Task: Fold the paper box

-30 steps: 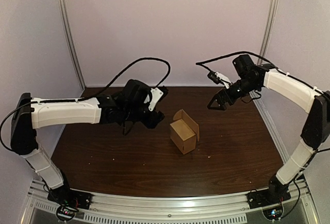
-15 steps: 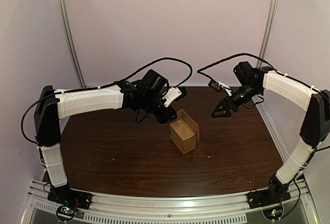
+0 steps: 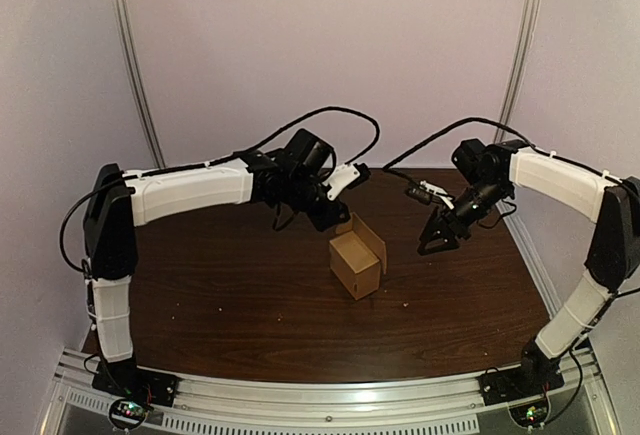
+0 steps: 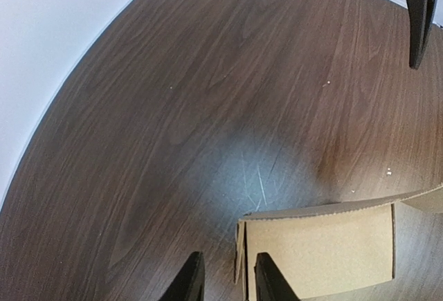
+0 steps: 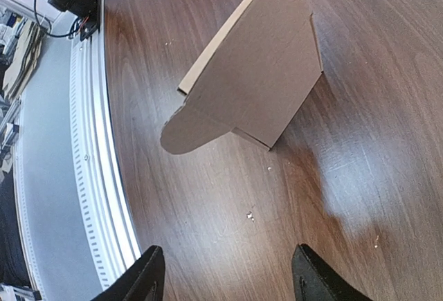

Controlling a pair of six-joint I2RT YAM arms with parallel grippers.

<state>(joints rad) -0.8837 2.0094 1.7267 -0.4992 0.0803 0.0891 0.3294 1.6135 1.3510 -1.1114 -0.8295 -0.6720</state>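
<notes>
Cardboard box (image 3: 356, 265) stands near the middle of the dark wooden table (image 3: 200, 295), top open and rear flap (image 3: 366, 235) upright, with one robot arm reaching in from either side. Left hand (image 3: 336, 221) hangs low just behind the box's rear left corner, close to the upright flap. Seen from the left wrist, its two fingers (image 4: 192, 281) stand only a narrow way apart, and the flap's edge lies in line with the gap between them. Whether either finger touches the card cannot be told, and nothing is pinched. Right hand (image 3: 434, 243) hovers to the right of the box and apart from it, tilted down toward the table. Seen from the right wrist, its fingers (image 5: 148, 275) are spread wide with only bare wood between them, and it grips nothing. The box lies ahead of that hand, side wall facing it and a rounded tab jutting from the lower corner. A few pale crumbs (image 5: 250, 214) dot the table between the box and the right hand.
</notes>
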